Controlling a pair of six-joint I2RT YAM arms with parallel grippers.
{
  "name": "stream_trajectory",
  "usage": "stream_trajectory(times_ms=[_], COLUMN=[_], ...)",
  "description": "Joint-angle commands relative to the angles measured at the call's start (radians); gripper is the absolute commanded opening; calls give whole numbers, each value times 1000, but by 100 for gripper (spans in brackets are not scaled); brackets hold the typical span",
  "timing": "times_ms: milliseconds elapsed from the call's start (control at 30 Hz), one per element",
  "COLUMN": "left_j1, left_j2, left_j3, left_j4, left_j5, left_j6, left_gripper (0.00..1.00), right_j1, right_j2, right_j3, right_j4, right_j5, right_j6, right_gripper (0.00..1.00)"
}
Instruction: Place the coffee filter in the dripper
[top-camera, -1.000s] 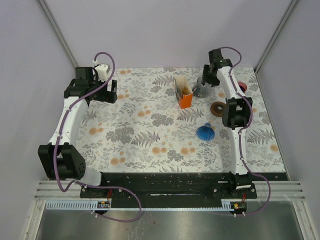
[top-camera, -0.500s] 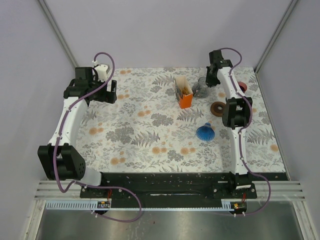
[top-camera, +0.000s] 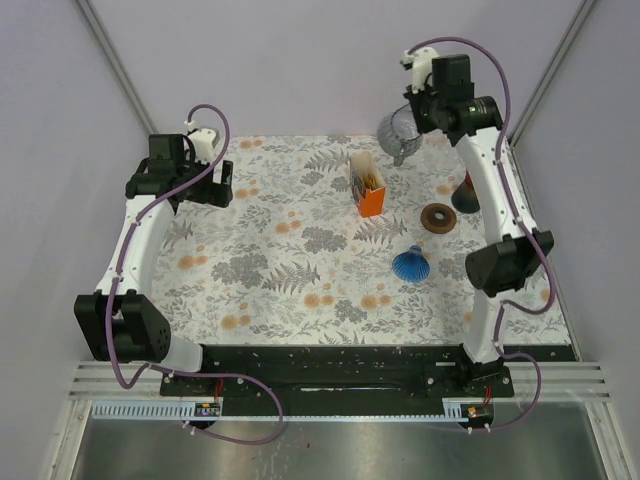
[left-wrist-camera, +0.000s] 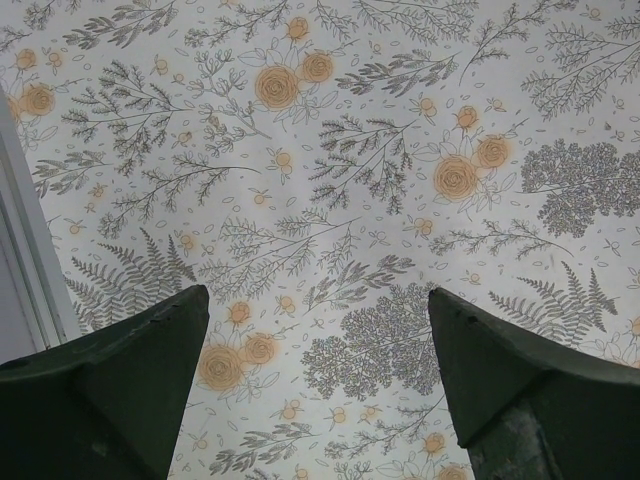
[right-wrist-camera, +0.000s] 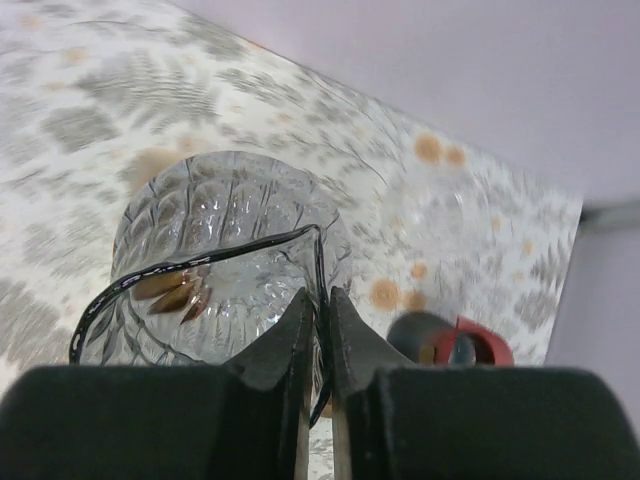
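Note:
My right gripper (right-wrist-camera: 318, 300) is shut on the black rim of a clear ribbed glass dripper (right-wrist-camera: 220, 250) and holds it in the air above the back of the table; in the top view the dripper (top-camera: 394, 131) hangs just left of the gripper (top-camera: 416, 112). An orange box of paper filters (top-camera: 368, 186) stands upright at back centre. A blue cone-shaped dripper (top-camera: 411, 264) lies on the cloth right of centre. My left gripper (left-wrist-camera: 318, 330) is open and empty over the floral cloth at the back left (top-camera: 218, 185).
A brown ring (top-camera: 437, 216) lies right of the orange box. A dark cup with a red part (top-camera: 466, 192) stands near the right edge, also in the right wrist view (right-wrist-camera: 455, 343). The floral cloth (top-camera: 270, 260) covers the table; walls close in at back and sides.
My right arm has lifted the glass dripper off the table, up and towards the back. The dark and red cup now shows beside the arm. The left arm has not moved.

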Motion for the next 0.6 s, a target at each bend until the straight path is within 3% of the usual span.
stream_trajectory(times_ms=[0,267,567], left_j1=[-2,6,35], left_j2=[-36,-39,-38], left_j3=[38,29,20], left_j4=[13,11,13], left_j5=[-13,-24,-19], left_j6=[17,23,15], left_gripper=[95,95,95], right_j1=[216,482,526], right_j2=[-144,-190,-5], right_j3=[-172,-505,-431], right_j4=[24,93,23], right_j5=[-225,-367,-549], right_j6=[-372,-823,-1008], right_gripper=[0,0,0])
